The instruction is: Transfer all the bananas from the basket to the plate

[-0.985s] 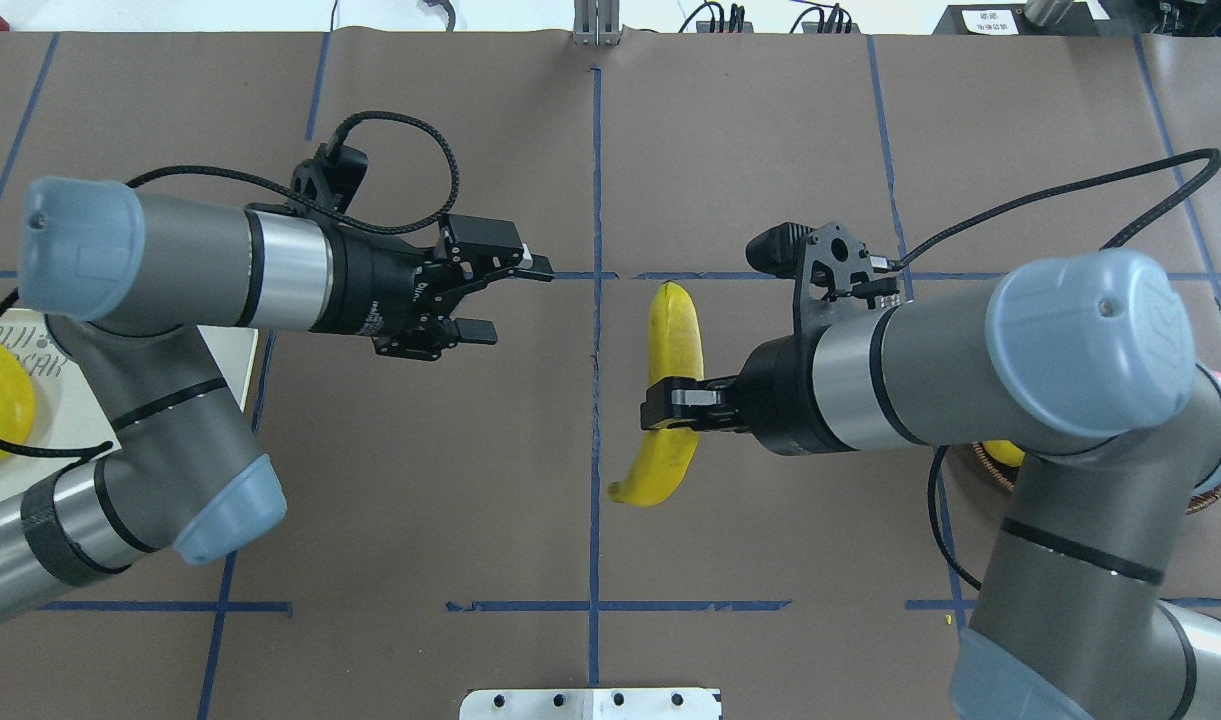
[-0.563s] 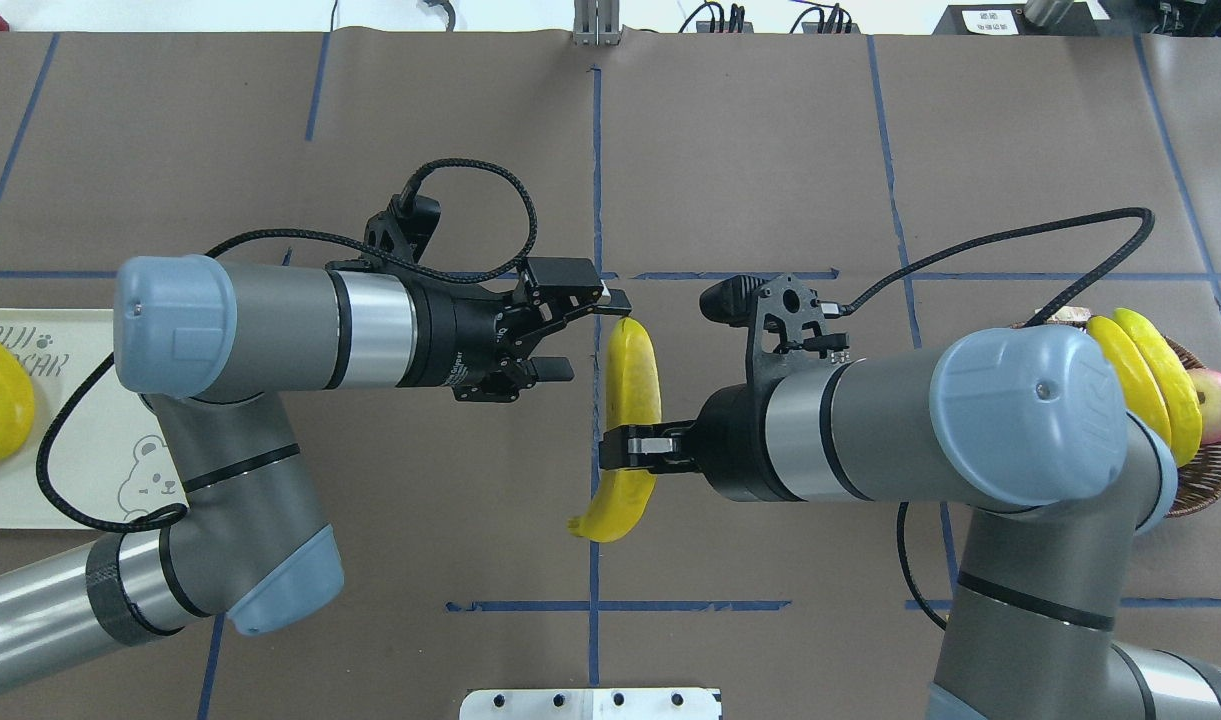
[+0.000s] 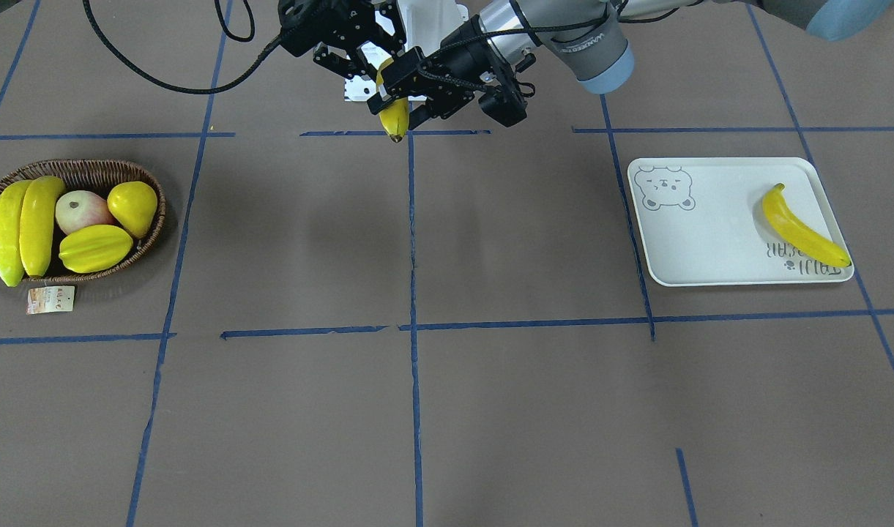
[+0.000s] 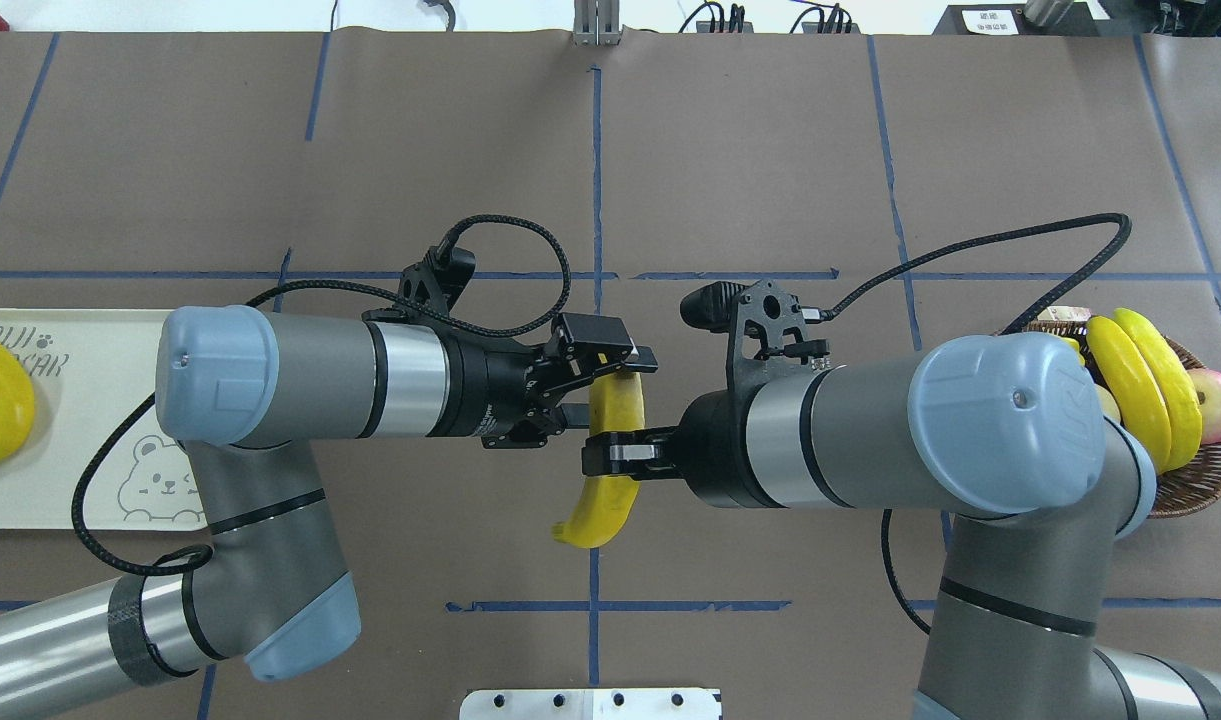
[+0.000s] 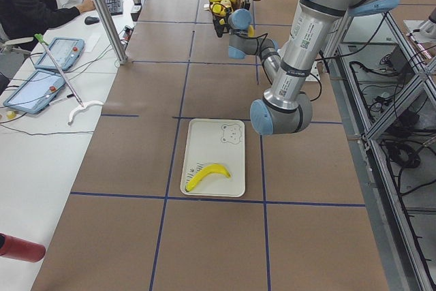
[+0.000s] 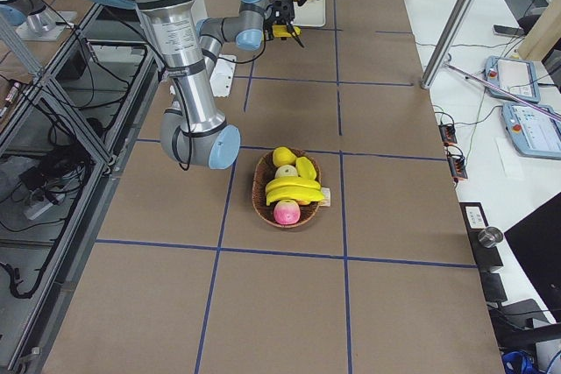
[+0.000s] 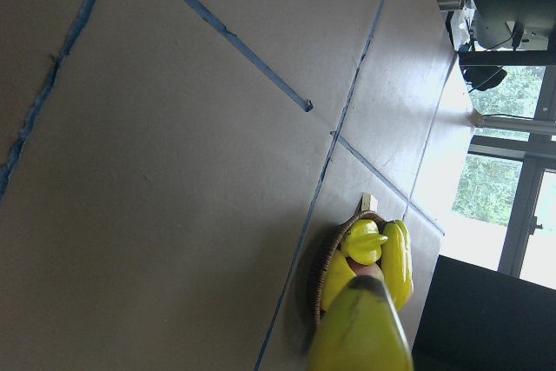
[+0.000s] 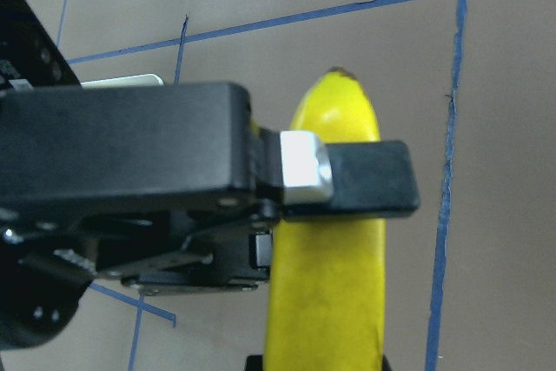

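Right hand [image 4: 606, 455] grips banana [image 4: 595, 510] mid-length, axis pointing away from robot; open left hand [image 4: 605, 385] straddles far end.

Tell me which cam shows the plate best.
Exterior front-facing: the whole plate is unobstructed, with bear print and the one banana on it clear. Exterior left shows it whole but smaller; overhead crops and partly hides it; exterior right shows only a distant bit.

Yellow banana [image 8: 334, 249] stands up the frame, dark tip on top. A black finger [image 8: 369, 178] crosses it; blue tape [image 8: 443, 215] behind.
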`<state>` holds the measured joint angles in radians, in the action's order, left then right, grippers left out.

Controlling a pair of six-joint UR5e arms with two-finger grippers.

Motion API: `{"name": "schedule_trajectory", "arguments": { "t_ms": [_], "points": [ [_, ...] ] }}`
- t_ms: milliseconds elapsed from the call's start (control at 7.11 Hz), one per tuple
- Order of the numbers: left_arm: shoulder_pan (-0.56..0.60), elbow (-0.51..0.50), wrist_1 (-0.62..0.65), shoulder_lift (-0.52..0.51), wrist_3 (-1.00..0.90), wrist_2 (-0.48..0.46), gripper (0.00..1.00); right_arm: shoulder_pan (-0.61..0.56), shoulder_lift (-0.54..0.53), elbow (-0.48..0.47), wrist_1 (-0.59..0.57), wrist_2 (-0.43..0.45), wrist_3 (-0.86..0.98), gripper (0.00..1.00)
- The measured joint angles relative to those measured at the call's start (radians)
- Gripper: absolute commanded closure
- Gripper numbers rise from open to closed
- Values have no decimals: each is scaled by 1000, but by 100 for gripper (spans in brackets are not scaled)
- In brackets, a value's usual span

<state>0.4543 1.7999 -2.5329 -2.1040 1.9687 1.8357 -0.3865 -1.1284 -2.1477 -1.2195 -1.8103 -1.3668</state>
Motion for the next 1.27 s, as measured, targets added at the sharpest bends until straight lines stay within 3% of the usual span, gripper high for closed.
{"name": "schedule_trajectory", "arguments": {
  "t_ms": [704,844,985,1126,1266],
  "points": [
    [-1,21,-11,8,-7,2,29,-2,0,0,0,5,7,100],
    [-1,22,-11,8,-7,2,42,-2,0,0,0,5,8,99],
    [0,22,-11,8,-7,2,97,-2,-1,0,0,5,8,98],
    [0,22,-11,8,-7,2,100,-2,0,0,-3,5,7,77],
    [1,22,-11,9,-7,1,100,-2,0,1,-8,5,4,1]
  ]
}}
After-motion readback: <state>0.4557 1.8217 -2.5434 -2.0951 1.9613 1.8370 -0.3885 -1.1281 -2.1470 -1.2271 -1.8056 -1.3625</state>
